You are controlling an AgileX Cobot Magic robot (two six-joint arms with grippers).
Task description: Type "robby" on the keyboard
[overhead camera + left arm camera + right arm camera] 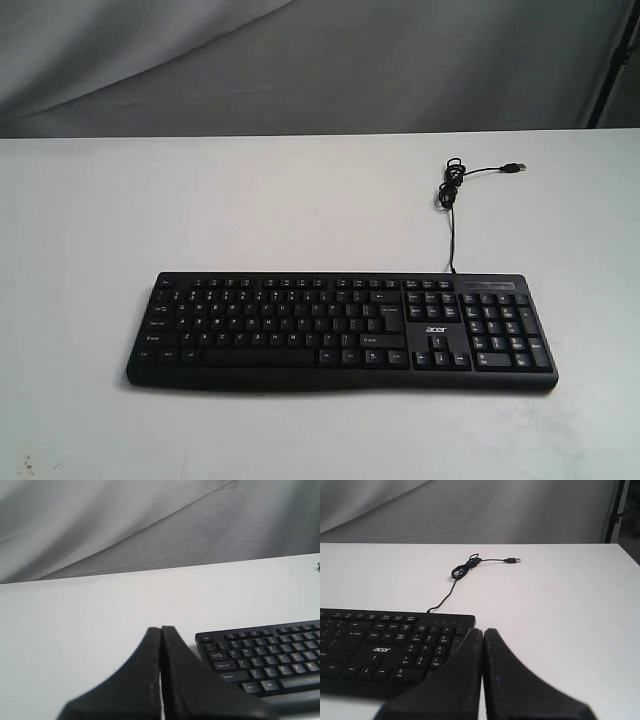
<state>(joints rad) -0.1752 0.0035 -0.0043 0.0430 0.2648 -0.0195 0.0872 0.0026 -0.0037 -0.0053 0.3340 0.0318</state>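
The one brand I can read is "acer", a small white logo point(382, 650) on the keyboard point(340, 325), set above the arrow keys; the exterior view shows it too, just left of the number pad point(508, 332); from my left wrist view I make out "Tab" on one key point(218, 655), "Caps Lock" on the next point(226, 666) and "Shift" on the one after point(229, 677); from my right wrist view the number pad shows digits, 1, 2 and 0 just legible, the small words under them blurred; the remaining key legends are white marks too small to read.
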